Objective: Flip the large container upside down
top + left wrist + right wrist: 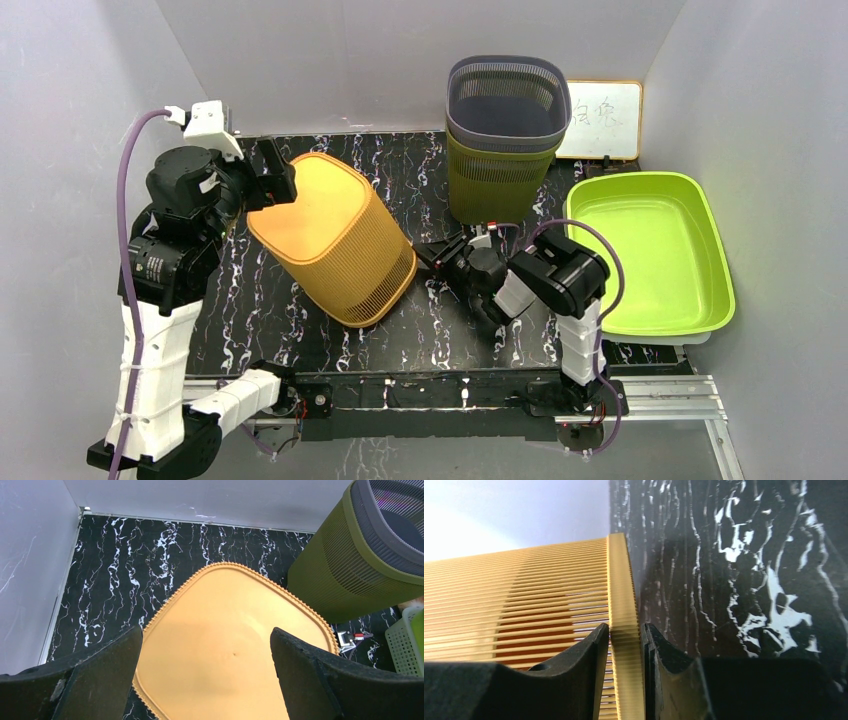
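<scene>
The large container is an orange slatted basket (335,240). It lies tilted on the black marble table (250,320), its solid base facing up and left and its open mouth down and right. My left gripper (275,180) hovers open over the base (235,640), its jaws wide apart (205,632) and holding nothing. My right gripper (425,255) is opening around the basket's rim (624,605) at the lower right side, with the ribbed rim band between both fingers (625,627).
A grey basket (505,95) nested in an olive one (495,180) stands at the back centre, close to the orange basket's right. A lime-green tray (650,250) lies at the right. A small whiteboard (605,120) leans on the back wall. Grey walls enclose the table.
</scene>
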Motion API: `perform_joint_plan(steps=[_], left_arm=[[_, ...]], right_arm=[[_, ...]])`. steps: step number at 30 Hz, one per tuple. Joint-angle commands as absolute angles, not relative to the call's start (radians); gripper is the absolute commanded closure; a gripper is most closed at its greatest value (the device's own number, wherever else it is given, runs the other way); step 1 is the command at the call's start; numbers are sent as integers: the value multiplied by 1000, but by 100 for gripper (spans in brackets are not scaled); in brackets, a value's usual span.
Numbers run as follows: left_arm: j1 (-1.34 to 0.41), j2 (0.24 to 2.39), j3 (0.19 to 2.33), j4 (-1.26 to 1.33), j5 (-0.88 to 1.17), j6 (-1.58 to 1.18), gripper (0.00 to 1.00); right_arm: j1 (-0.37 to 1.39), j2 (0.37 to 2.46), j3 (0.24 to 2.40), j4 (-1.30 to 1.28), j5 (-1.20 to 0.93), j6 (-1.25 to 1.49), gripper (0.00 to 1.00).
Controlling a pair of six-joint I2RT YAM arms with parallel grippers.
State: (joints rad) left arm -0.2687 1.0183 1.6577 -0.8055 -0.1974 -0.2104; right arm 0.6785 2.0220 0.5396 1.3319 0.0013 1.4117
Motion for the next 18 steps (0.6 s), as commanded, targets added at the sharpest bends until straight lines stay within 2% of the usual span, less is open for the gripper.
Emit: perform_joint_plan(steps=[1,6,9,13,18], left_arm=[[-272,1005,1647,-774,-188,-206,2],[-272,1000,1621,-760,-183,-209,2],[-272,1002,1616,-757,-179,-211,2],[-272,999,1612,-763,-188,-206,2],[-272,994,1589,-777,-205,-194,2]], right_arm=[[673,1905,569,1112,34,1257,72],[673,1845,584,942,73,1157,68],[672,1822,597,867,85,1113,61],[675,1766,600,771,106,1062,60],[744,1617,636,503,182,921,59]])
